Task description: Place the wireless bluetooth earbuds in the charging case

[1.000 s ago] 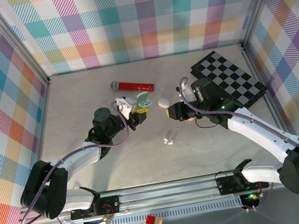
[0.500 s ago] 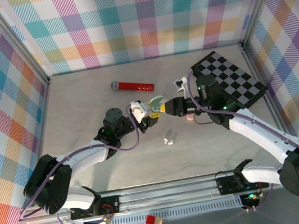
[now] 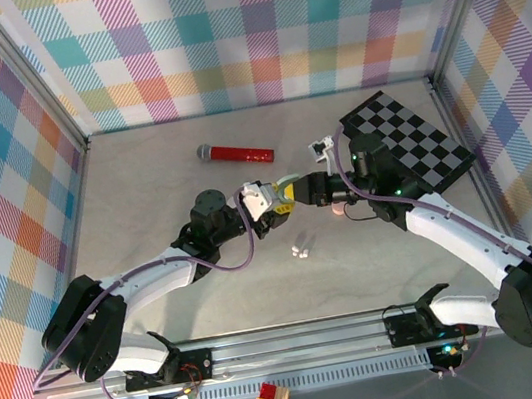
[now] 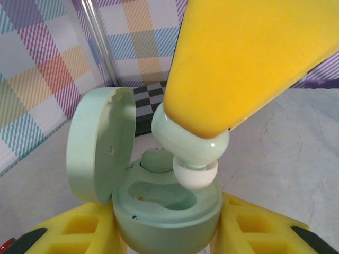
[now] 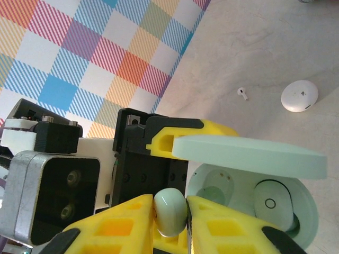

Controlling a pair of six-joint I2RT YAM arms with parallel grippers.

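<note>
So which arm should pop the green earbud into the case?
Right. The right gripper pinches the pale green earbud just above the open case and its empty socket; the left gripper is busy holding that case.

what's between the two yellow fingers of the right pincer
A pale green earbud, clamped in the right pincer by the open green case, as the right wrist view shows.
</note>
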